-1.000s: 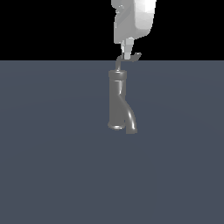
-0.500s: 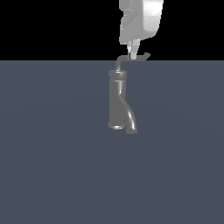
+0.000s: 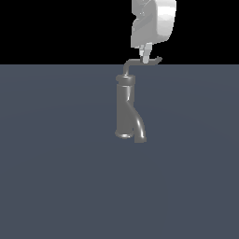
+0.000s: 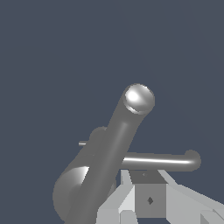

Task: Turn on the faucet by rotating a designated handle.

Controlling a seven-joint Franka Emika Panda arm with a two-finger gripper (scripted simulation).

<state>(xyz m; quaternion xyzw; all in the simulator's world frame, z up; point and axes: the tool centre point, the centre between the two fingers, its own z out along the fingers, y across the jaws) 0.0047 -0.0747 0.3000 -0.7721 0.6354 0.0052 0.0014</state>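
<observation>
No writing shows anywhere; the faucet point(image 3: 127, 109) stands upright mid-floor, its handle point(image 3: 142, 63) jutting toward the exterior view's right just under the gripper point(image 3: 145, 57), whose opening and hold I cannot tell, and which has shifted rightward with the handle since earlier

In the exterior view the faucet point(image 3: 127, 108) stands upright at the frame's centre, its spout low and toward the right. The handle point(image 3: 140, 64) reaches from its top toward the upper right (tip upturned at the far end). The gripper point(image 3: 145, 54) hangs directly above, at the rod's middle, fingertips touching it.
</observation>
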